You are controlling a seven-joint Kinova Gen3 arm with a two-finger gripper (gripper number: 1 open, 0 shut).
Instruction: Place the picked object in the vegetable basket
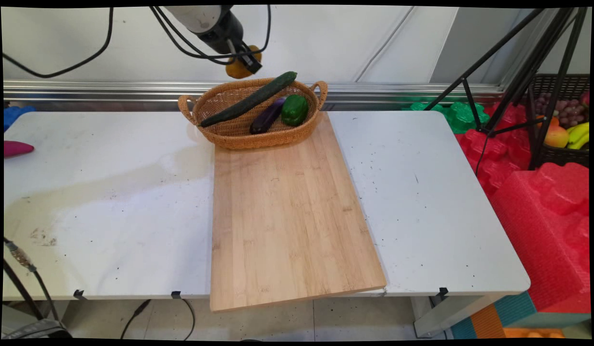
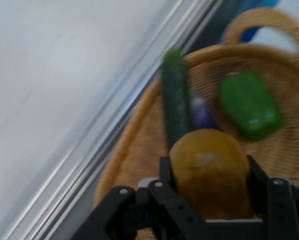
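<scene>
Jaws clamp upright orange fruit [image 2: 209, 172] over basket [image 1: 239, 137].

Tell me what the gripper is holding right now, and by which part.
The gripper holds a rounded yellow-orange fruit, jaws clamped on its two opposite sides, above the woven wicker basket.

fixed overhead near-side view across table [image 1: 109, 202]; close hand view; both sharing basket [image 1: 239, 137].
</scene>
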